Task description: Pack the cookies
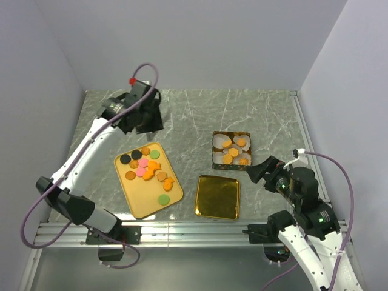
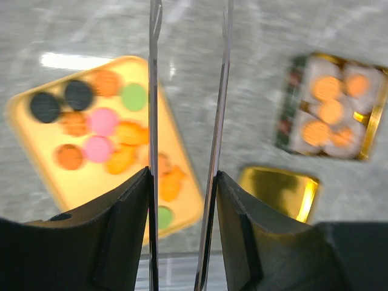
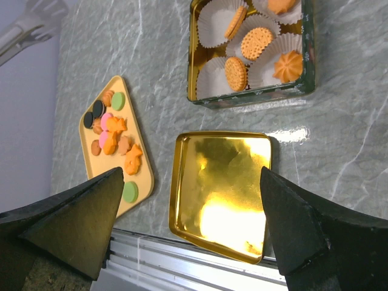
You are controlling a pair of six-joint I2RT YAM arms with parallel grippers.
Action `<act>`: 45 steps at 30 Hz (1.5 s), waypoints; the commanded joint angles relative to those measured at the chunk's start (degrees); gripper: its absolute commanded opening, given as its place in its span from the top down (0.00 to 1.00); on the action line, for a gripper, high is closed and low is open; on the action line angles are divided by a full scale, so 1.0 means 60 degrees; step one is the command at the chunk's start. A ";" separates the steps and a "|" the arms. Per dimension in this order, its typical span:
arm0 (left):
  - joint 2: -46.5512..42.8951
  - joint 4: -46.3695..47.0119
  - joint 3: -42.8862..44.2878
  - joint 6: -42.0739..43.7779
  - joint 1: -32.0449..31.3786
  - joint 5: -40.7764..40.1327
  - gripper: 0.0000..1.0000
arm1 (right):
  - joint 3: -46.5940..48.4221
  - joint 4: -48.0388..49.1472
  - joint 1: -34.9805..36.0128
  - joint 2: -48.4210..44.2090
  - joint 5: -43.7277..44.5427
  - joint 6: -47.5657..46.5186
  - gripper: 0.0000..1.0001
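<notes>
Several cookies (image 1: 145,167), orange, pink, green and dark brown, lie on a yellow tray (image 1: 142,203). They also show in the left wrist view (image 2: 103,133) and the right wrist view (image 3: 112,133). More orange cookies (image 1: 233,151) sit in white paper cups inside a square tin (image 1: 213,148), seen closer in the right wrist view (image 3: 252,42). My left gripper (image 2: 182,174) is raised behind the tray and holds metal tongs (image 2: 153,91). The tong blades stand apart with nothing between them. My right gripper (image 3: 191,173) is wide open and empty, hovering near the tin's front right.
The tin's gold lid (image 1: 218,197) lies upside down near the front edge, between the tray and my right arm. A metal rail (image 1: 182,230) runs along the near table edge. Grey walls close in the back and sides.
</notes>
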 commanded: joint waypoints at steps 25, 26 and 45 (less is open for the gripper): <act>0.2462 0.2291 -0.1609 0.1491 0.5785 -0.0560 0.50 | 0.0845 0.0494 0.0041 0.1201 -0.0022 -0.0222 0.00; 0.2625 0.2335 -0.1565 0.1477 0.5831 -0.0516 0.51 | 0.0889 0.0406 0.0041 0.1172 0.0022 -0.0120 0.00; 0.6375 0.3404 -0.0275 0.1506 0.6124 0.1125 0.52 | 0.2296 -0.2377 0.0055 0.2546 0.0622 0.1200 0.00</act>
